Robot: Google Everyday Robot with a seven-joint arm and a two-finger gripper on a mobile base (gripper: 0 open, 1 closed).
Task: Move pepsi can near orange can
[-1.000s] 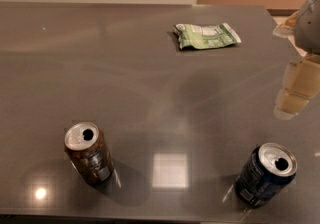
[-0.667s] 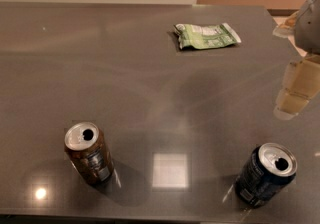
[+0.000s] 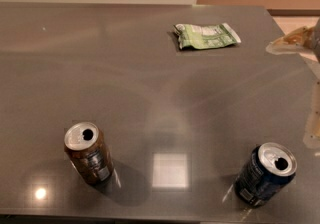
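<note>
The pepsi can (image 3: 265,174), dark navy blue with a silver top, stands upright near the front right of the grey table (image 3: 125,68). The orange can (image 3: 88,152), brownish-orange with a silver top and a pale label panel, stands upright at the front left, far from the blue can. My gripper (image 3: 304,85) is at the right edge of the view, above and behind the pepsi can, partly cut off. Its pale fingers (image 3: 287,44) stand apart with nothing between them.
A green and white snack bag (image 3: 206,35) lies flat at the back right of the table. The table's far edge meets a pale wall, and its right edge runs just past the gripper. A bright light reflection lies between the two cans.
My gripper has shifted to the right, further out of the view. The two cans and the snack bag have not moved.
</note>
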